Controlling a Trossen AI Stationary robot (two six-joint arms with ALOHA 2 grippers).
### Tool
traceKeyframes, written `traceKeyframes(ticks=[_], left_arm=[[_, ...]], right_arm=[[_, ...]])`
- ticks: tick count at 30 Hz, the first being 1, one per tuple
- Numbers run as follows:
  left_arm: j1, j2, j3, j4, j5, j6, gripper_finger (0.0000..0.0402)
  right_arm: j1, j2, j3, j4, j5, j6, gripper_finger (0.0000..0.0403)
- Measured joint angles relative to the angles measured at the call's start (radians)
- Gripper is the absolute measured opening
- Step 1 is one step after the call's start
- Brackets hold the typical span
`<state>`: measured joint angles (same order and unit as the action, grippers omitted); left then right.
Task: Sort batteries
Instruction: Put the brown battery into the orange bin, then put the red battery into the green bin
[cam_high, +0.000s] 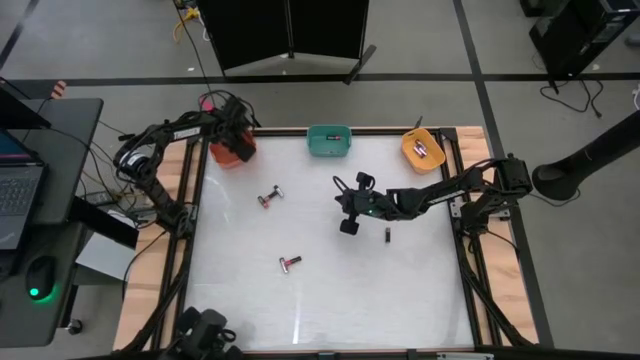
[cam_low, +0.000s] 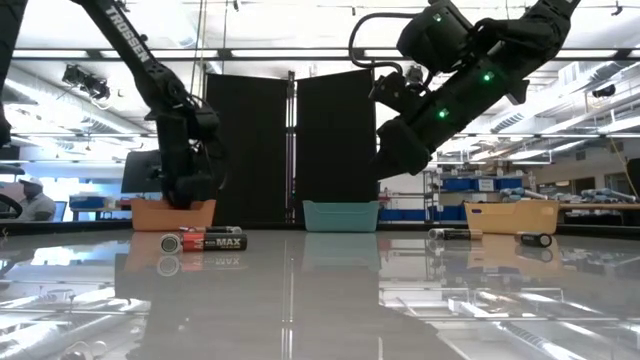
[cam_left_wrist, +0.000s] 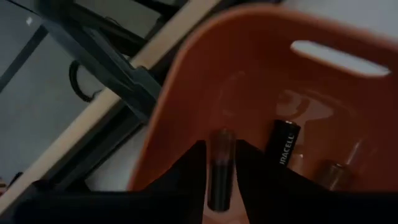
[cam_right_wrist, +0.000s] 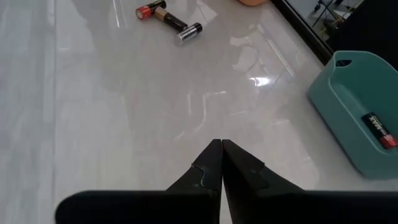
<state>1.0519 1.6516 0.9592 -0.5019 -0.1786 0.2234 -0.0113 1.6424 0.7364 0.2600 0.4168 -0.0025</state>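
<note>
One battery (cam_left_wrist: 221, 168) between left hand (cam_left_wrist: 221, 186) fingers, over orange bin (cam_left_wrist: 186, 81).

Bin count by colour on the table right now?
orange bin: 1
teal bin: 1
yellow bin: 1
Total: 3 bins
</note>
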Motion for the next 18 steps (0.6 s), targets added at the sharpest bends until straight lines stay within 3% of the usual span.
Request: traceKeyframes(ticks=[12,18], left_arm=[[-0.025,-0.169,-0.008,0.020,0.025,-0.034,0.0085],[-0.103,-0.321,-0.177,0.308,0.060,-0.063,0.0037]], right_arm=[[0.002,0.000,0.000,0.000,-0.001,0.026,0.0021],[0.004,0.000,0.000,-0.016,-0.002,0.062,0.0021]])
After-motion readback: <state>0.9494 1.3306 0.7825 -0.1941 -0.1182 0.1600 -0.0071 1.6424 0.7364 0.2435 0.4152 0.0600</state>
